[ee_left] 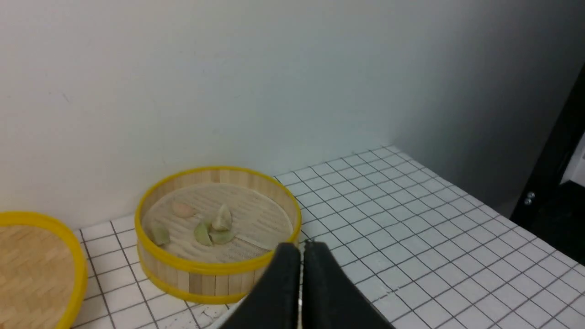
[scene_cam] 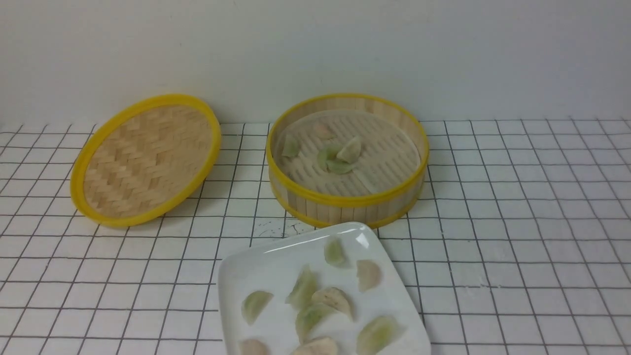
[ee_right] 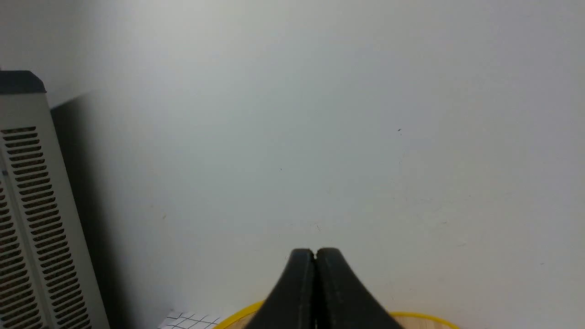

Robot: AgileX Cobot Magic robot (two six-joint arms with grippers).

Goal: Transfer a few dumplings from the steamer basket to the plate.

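Observation:
The steamer basket [scene_cam: 345,199] stands at the back middle of the table with several dumplings [scene_cam: 340,158], green and pale pink, on its slatted floor. The white plate [scene_cam: 266,266] lies just in front of it and holds several dumplings [scene_cam: 315,301]. Neither gripper shows in the front view. In the left wrist view my left gripper [ee_left: 301,249] is shut and empty, raised near the front rim of the basket [ee_left: 205,278], whose dumplings [ee_left: 221,219] show. In the right wrist view my right gripper [ee_right: 315,253] is shut and empty, facing the wall.
The shallow woven lid [scene_cam: 145,158] leans tilted at the back left and also shows in the left wrist view [ee_left: 32,274]. A yellow bamboo rim [ee_right: 237,315] lies under the right gripper. A grey vented box [ee_right: 27,219] stands beside the wall.

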